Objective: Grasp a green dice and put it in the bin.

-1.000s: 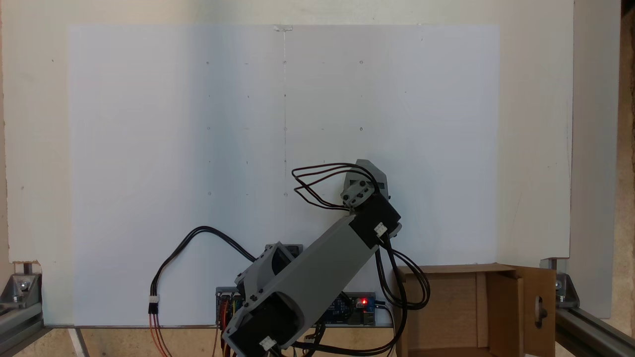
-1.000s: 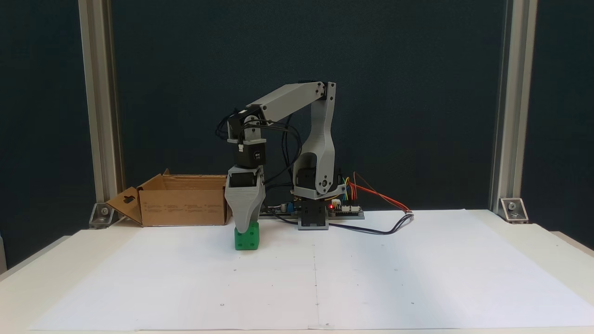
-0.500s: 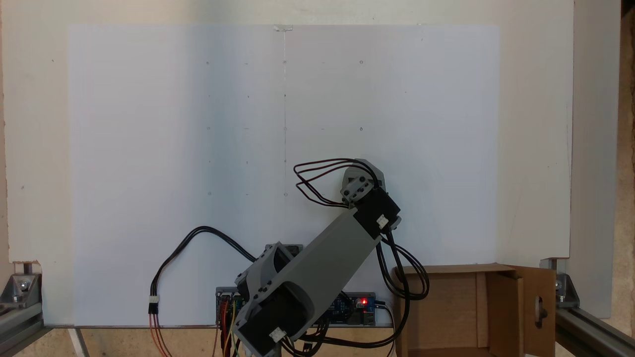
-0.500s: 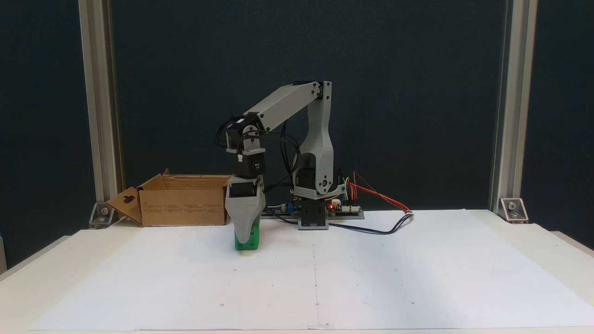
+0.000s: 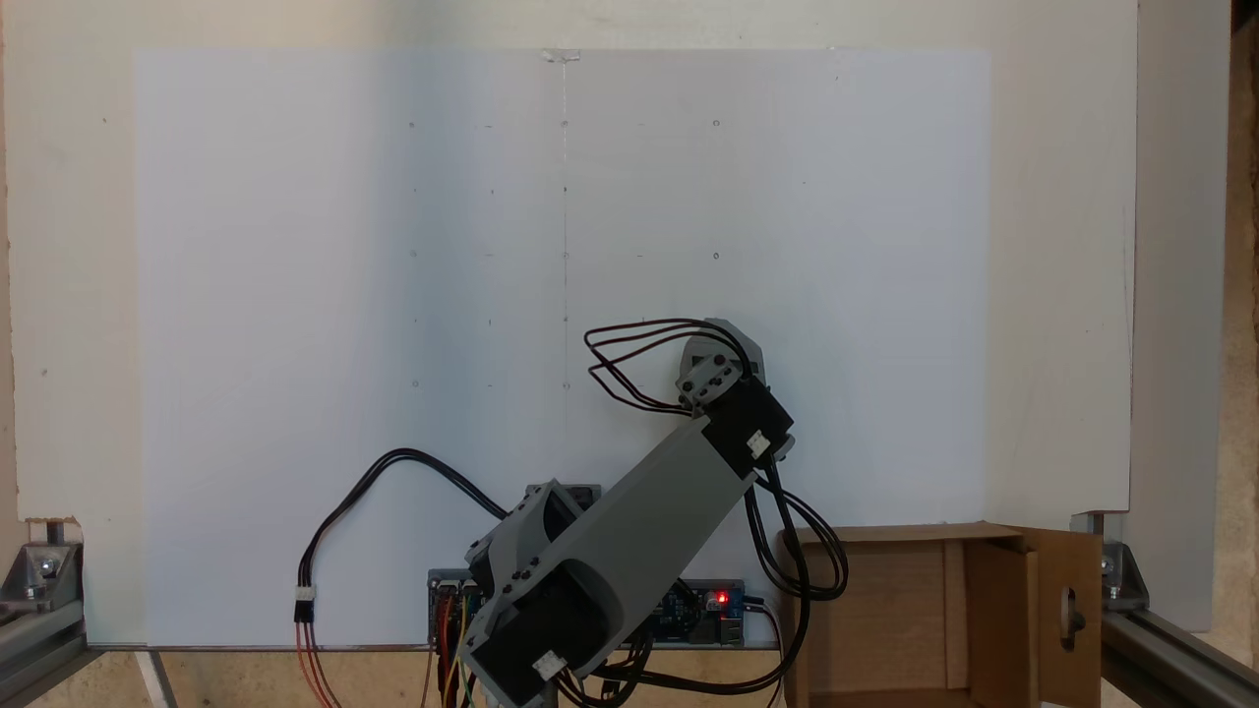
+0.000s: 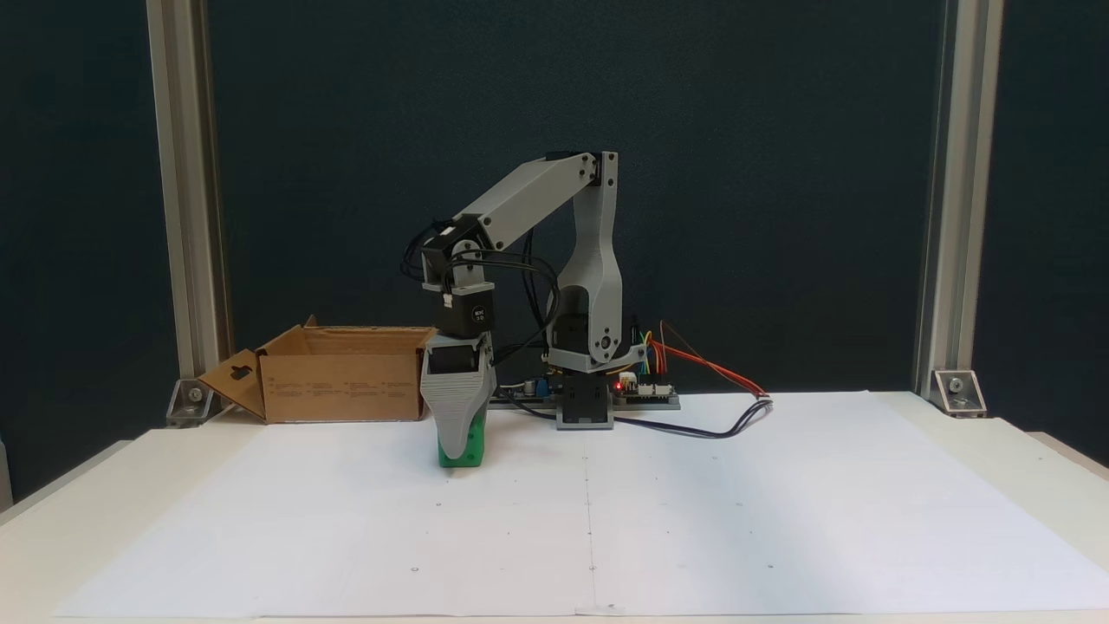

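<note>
A white paper sheet (image 6: 693, 511) covers a pale table (image 6: 61, 520) before a dark backdrop (image 6: 780, 173), with two aluminium posts (image 6: 178, 199) at the sides. Taking the one cardboard bin (image 6: 342, 381) as landmark: it stands at the sheet's back edge, and just right of it and nearer the camera sits the single green dice (image 6: 468, 445) on the paper. The gripper (image 6: 457, 444) of the one grey arm (image 6: 528, 195) points straight down over the dice, covering its left part; whether the jaws clamp it I cannot tell.
</note>
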{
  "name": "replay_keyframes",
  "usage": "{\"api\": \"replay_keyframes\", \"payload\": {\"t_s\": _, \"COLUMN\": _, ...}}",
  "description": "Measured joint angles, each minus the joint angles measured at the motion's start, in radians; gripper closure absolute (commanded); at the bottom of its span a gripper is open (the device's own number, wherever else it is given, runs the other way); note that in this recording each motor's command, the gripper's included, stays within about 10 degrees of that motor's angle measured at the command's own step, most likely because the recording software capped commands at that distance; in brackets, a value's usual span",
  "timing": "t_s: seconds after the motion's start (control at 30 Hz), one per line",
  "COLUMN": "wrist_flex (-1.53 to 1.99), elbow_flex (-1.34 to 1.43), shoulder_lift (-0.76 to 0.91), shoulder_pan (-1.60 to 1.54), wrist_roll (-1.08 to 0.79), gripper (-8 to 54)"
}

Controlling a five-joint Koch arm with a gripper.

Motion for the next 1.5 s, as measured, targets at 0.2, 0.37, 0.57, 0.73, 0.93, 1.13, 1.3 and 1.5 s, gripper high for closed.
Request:
{"api": "replay_keyframes", "payload": {"t_s": 0.2, "wrist_flex": 0.0, "elbow_flex": 0.0, "shoulder_lift": 0.0, "shoulder_pan": -0.002, "wrist_roll": 0.0, "gripper": 4.0}}
{"api": "replay_keyframes", "payload": {"t_s": 0.37, "wrist_flex": 0.0, "elbow_flex": 0.0, "shoulder_lift": 0.0, "shoulder_pan": -0.008, "wrist_roll": 0.0, "gripper": 4.0}}
{"api": "replay_keyframes", "payload": {"t_s": 0.57, "wrist_flex": -0.023, "elbow_flex": 0.0, "shoulder_lift": 0.0, "shoulder_pan": -0.009, "wrist_roll": 0.0, "gripper": 4.0}}
{"api": "replay_keyframes", "payload": {"t_s": 0.73, "wrist_flex": -0.049, "elbow_flex": 0.0, "shoulder_lift": 0.0, "shoulder_pan": -0.011, "wrist_roll": 0.0, "gripper": 4.0}}
{"api": "replay_keyframes", "payload": {"t_s": 0.93, "wrist_flex": -0.052, "elbow_flex": 0.0, "shoulder_lift": -0.002, "shoulder_pan": -0.014, "wrist_roll": 0.0, "gripper": 4.0}}
{"api": "replay_keyframes", "payload": {"t_s": 1.13, "wrist_flex": -0.055, "elbow_flex": 0.006, "shoulder_lift": -0.017, "shoulder_pan": -0.017, "wrist_roll": 0.0, "gripper": 4.0}}
{"api": "replay_keyframes", "payload": {"t_s": 1.3, "wrist_flex": -0.057, "elbow_flex": 0.012, "shoulder_lift": -0.025, "shoulder_pan": -0.018, "wrist_roll": 0.0, "gripper": 4.3}}
{"api": "replay_keyframes", "payload": {"t_s": 1.5, "wrist_flex": -0.078, "elbow_flex": 0.029, "shoulder_lift": -0.025, "shoulder_pan": -0.018, "wrist_roll": 0.0, "gripper": 9.1}}
